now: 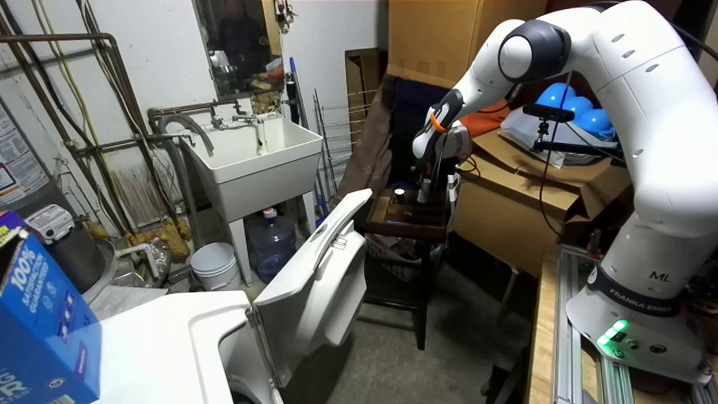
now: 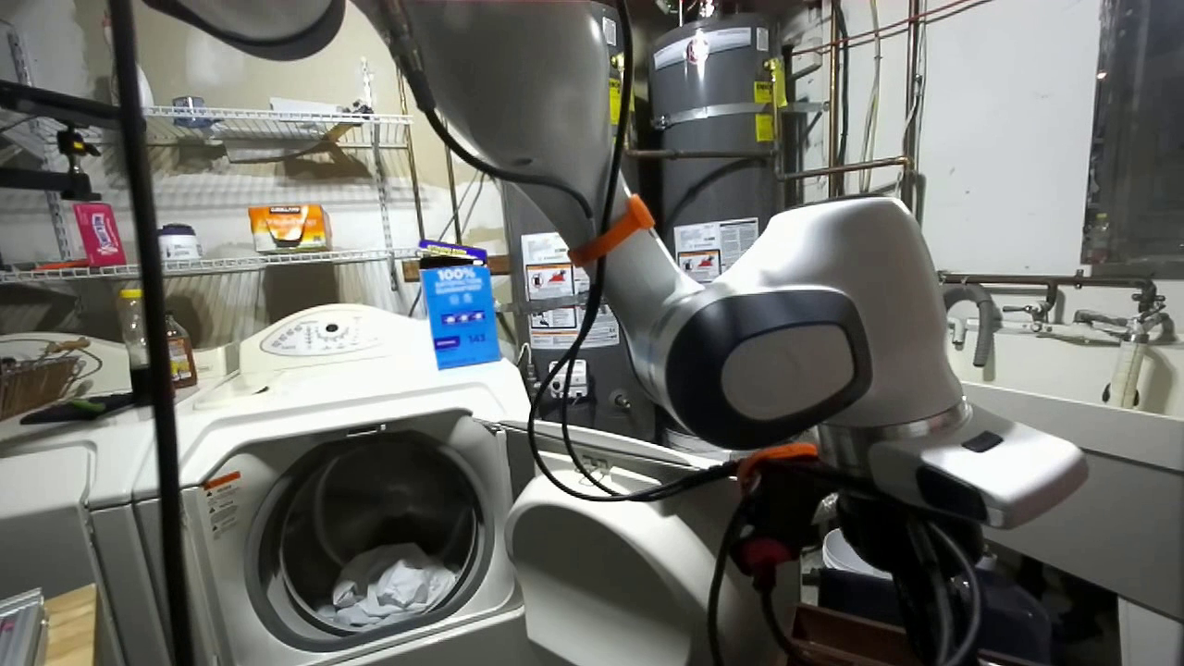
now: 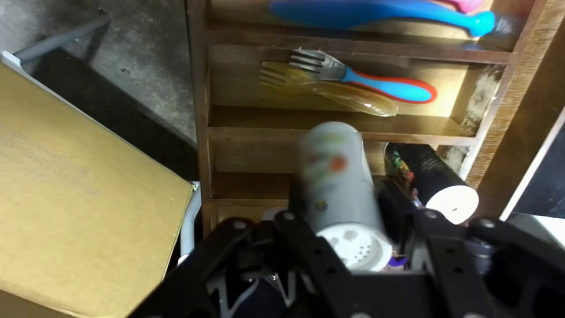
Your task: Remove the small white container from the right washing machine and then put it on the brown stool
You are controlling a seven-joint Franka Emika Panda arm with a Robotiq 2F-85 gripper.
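Brown stool [image 1: 421, 303]: judging from the task sentence, the second half is in hand, the set-down here. Removal looks done, since the small white container [image 3: 346, 201] is out of the right washing machine [image 1: 151, 331], whose lid [image 1: 336, 286] stands open.
Pincer [image 3: 344, 187]: pinching the small white container between its two dark fingers, one against each flank in the wrist view.
Wooden tray [image 3: 201, 110]: sectioned and lying on top of the stool, with the container over it, just beside a black canister [image 3: 423, 176] with a white end and near a blue-handled fork [image 3: 390, 88]. Whether the lower end already touches wood, I cannot tell.
Divider [image 3: 256, 132]: the container's body crosses this strip in the wrist view, so the next move probably calls for bringing the foot squarely into one section, then parting the fingers and lifting straight away. A sideways drift could tip the container or nudge the canister.
Container's side: slim, round, pale grey-white, with printed markings in green and an orange-red spot, blurred toward the far end.
Container's near end: white, turned to the wrist camera, pierced by a cluster of small holes beside larger greyish marks; shaker-like, perhaps a seasoning jar. In an exterior view the container [image 1: 424, 192] shows as a small light cylinder below the pincer, apparently leaning a little.
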